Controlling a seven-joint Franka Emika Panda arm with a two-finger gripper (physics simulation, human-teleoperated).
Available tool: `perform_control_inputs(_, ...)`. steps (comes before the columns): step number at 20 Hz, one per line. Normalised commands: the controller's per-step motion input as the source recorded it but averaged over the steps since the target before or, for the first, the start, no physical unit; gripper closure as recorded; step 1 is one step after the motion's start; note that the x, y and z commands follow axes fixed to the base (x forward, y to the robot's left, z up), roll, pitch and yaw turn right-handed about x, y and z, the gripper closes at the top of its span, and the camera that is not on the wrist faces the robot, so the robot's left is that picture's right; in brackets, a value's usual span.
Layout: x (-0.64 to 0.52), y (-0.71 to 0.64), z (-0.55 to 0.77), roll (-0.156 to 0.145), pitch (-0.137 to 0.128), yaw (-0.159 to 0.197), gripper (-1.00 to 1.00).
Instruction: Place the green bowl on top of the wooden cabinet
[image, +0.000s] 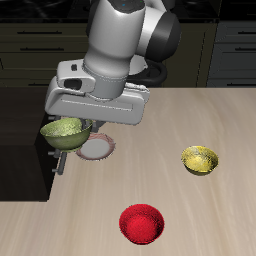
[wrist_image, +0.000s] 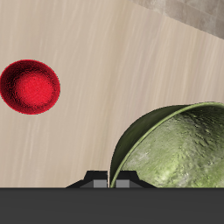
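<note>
Op: While the green bowl (image: 62, 132) hangs tilted just below the gripper (image: 78, 128), I log the carry as mostly done. In the wrist view the bowl (wrist_image: 175, 149) fills the space right at the fingers, its rim running down between them, so I read the gripper (wrist_image: 114, 179) as clamped on the rim. The fingertips themselves are barely visible, so that is a judgement.

Obs: Where is the wooden cabinet relative to the hand?

Op: To the left of it. The wooden cabinet (image: 25, 150) is the dark block at the table's side, and the bowl hangs beside it, not yet over the top. I cannot tell whether the bowl touches the side or hangs just clear.

Obs: What remains?

Op: By my reading: bring the bowl over the cabinet, lower it onto the flat top, open the fingers, withdraw. The release is not done yet.

Obs: Anything nearby to watch?

Op: A plate (image: 98, 147) lies just beside the hand on the table. The yellow bowl (image: 199, 160) and the red bowl (image: 141, 222) are well apart from it; the wrist view also shows the red bowl (wrist_image: 30, 87) off on the tabletop. Main risk: bowl set too near the cabinet edge.
</note>
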Motion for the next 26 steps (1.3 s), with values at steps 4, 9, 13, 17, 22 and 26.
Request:
perform_control_inputs(4, -0.13, 0.03, 0.4, 0.011, -0.053, 0.001, 1.0)
perform_control_inputs(9, -0.09, 0.0, 0.22, 0.012, -0.034, 0.008, 1.0)
perform_control_inputs(13, -0.09, -0.1, 0.05, -0.002, -0.002, -0.015, 1.0)
perform_control_inputs(17, -0.11, -0.2, 0.11, -0.024, -0.02, 0.004, 1.0)
perform_control_inputs(22, -0.22, -0.34, 0.17, -0.047, -0.025, 0.008, 1.0)
perform_control_inputs(26, -0.21, -0.24, 0.16, -0.028, -0.024, 0.026, 1.0)
